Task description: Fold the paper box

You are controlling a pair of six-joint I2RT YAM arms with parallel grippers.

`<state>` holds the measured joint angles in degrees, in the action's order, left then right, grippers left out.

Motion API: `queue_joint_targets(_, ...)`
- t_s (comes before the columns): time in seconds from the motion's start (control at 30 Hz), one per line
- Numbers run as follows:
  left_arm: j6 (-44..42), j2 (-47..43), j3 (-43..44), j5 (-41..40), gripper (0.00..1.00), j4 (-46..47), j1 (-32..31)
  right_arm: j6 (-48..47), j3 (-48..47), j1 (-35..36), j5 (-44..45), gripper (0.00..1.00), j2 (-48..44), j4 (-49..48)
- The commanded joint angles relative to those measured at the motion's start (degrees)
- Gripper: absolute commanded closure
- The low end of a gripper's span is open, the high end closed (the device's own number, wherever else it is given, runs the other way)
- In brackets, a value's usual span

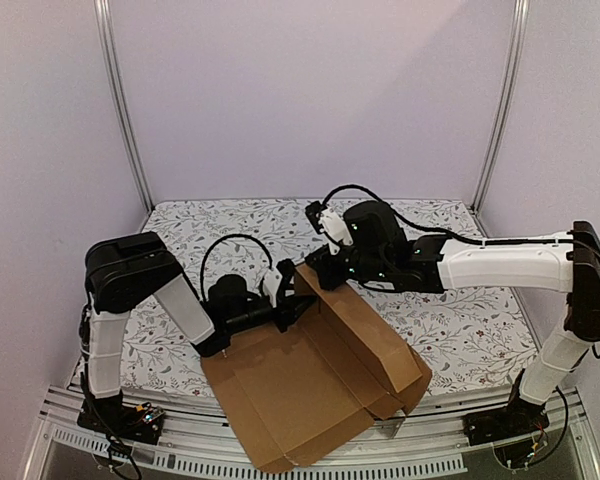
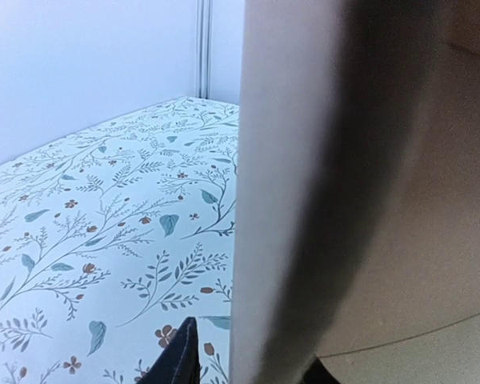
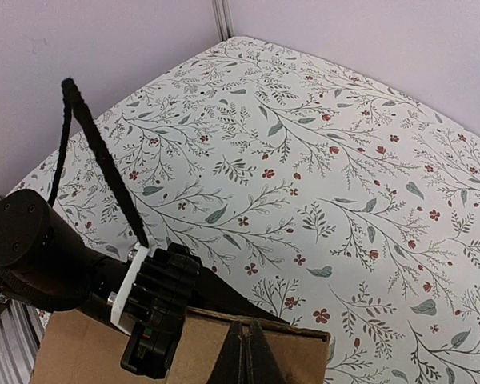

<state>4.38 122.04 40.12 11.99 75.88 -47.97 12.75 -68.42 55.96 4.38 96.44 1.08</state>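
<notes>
Steady the upright flap (image 1: 365,335) of the plain brown corrugated cardboard paper box (image 1: 300,400) with your closed right pincer (image 1: 315,270) before closing the parted left pincer (image 1: 298,312) on the flap.

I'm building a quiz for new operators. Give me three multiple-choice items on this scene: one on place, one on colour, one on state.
1. Where is the paper box? A) far back corner B) at the table's near edge C) on the floor
2. Its colour? A) white B) blue C) brown
3. The right hand is: A) shut on a raised flap B) wide open C) out of view
Answers: B, it overhangs the near edge; C, plain brown cardboard; A, it presses on the flap near its top edge.
</notes>
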Motion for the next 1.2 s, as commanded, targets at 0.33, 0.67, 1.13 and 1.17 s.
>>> queue_joint_targets(0.33, 2.02, 3.39, 3.52, 1.31, 0.74, 5.16, -0.75, 0.34, 2.86, 0.41, 0.14, 1.00, 0.32, 7.00)
queue_joint_targets(0.67, 2.45, 4.43, 4.97, 2.44, 1.00, 4.79, -0.73, 0.34, 3.04, 0.45, 0.23, 1.00, 0.32, 6.90)
queue_joint_targets(1.13, 0.35, 3.26, 2.34, -1.34, 1.00, 8.37, -0.73, 0.17, 2.52, 0.41, 0.26, 1.00, -0.01, 7.02)
queue_joint_targets(1.17, 0.20, 2.87, 2.30, -1.82, 1.00, 7.83, -0.73, 0.17, 2.46, 0.43, 0.40, 0.98, -0.23, 7.23)
